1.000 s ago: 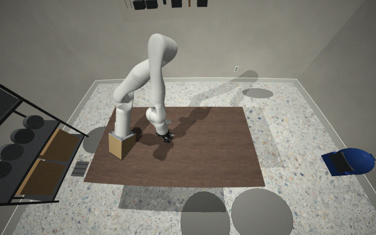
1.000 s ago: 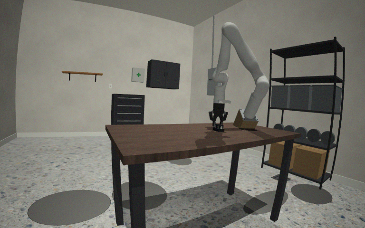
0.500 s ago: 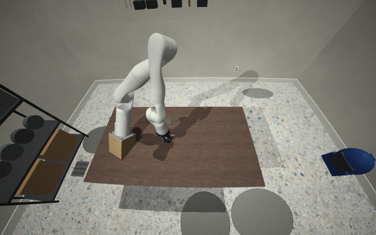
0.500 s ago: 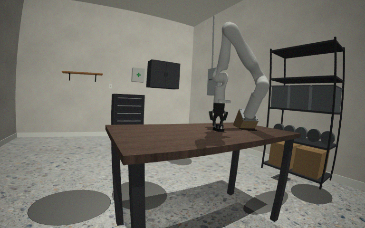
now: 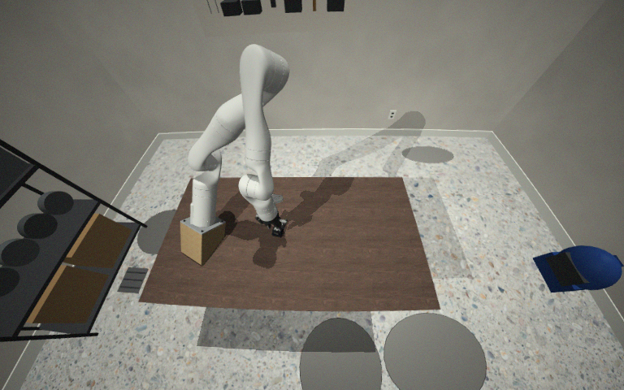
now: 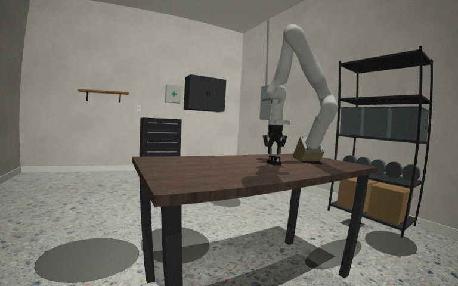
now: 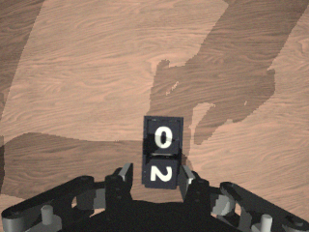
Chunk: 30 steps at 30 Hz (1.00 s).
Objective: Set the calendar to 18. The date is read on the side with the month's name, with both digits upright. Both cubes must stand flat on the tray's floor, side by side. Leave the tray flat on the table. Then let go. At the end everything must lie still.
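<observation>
Pincer seemingly above the calendar.

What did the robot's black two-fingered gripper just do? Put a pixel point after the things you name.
The black two-fingered gripper (image 5: 279, 222) (image 6: 274, 154) (image 7: 155, 174) rose, moving up from the black calendar with white numbers (image 5: 277, 232) (image 6: 274, 161) (image 7: 162, 155). I can't tell if it let go of anything. The calendar looks unmoved on the table.
</observation>
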Motion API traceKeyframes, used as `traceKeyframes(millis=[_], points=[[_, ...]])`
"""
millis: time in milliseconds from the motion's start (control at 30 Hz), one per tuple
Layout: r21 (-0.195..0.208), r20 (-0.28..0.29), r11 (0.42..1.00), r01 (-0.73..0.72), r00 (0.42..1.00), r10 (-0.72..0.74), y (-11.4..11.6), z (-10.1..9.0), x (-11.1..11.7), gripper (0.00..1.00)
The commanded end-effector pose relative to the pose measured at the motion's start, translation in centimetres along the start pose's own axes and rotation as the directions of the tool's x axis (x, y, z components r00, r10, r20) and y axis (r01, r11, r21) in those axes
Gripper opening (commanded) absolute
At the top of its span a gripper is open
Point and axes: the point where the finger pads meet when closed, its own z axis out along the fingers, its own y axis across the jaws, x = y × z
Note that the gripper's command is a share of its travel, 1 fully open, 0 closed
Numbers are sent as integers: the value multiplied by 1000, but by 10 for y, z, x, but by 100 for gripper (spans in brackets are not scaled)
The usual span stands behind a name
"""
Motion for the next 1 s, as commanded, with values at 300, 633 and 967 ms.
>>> traceKeyframes(millis=[300, 633, 967], points=[[-15, 9, 1000, 5, 1000, -5, 5, -44, -1, 48], [-15, 9, 1000, 5, 1000, -5, 4, -62, -1, 48], [-15, 9, 1000, 5, 1000, -5, 4, -65, -1, 100]])
